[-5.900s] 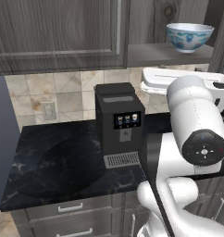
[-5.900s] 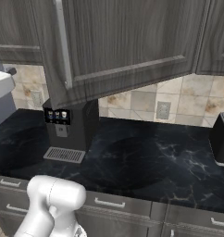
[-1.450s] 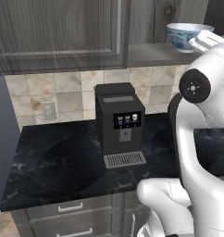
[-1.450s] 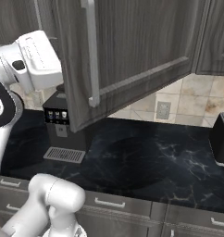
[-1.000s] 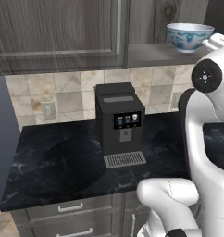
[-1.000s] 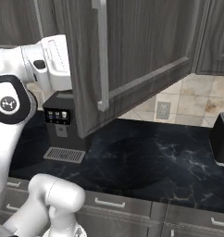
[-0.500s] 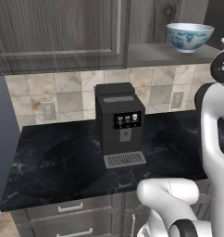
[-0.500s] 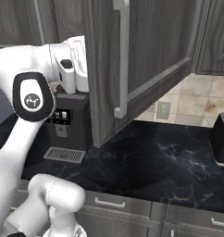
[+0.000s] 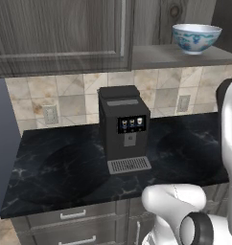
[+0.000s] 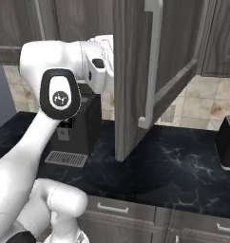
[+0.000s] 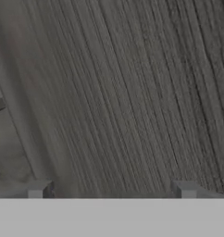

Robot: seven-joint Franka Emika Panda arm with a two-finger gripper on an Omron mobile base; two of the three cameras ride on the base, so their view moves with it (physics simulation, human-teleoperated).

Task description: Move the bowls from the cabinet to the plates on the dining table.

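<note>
bowls first: the white bowl with a blue pattern on its outside (image 9: 196, 37) sits on the open shelf of the dark grey-brown wood-grain wall cabinet (image 9: 60, 33), near the shelf's front edge, above the right half of the black marble counter (image 9: 51, 167). the tan bowl, the plates and the dining table are not to be seen from here.

the cabinet's panelled door (image 10: 145, 71) with its slim metal handle (image 10: 152, 57) stands swung out over the counter. the white arm reaches up beside that door, its hand showing at the door's edge. in the hand view the two dark finger tips (image 11: 40, 189) stand spread to their widest with nothing between them, facing wood grain at very close range.

the step in hand looks like pushing the door further open from its inner side, the first bowl not yet gripped. the next move likely calls for steering the open jaws round the door and over the bowl's rim, then pinching the wall of the bowl.

a black coffee machine (image 9: 123, 128) stands at the counter's back edge, below the shelf.
</note>
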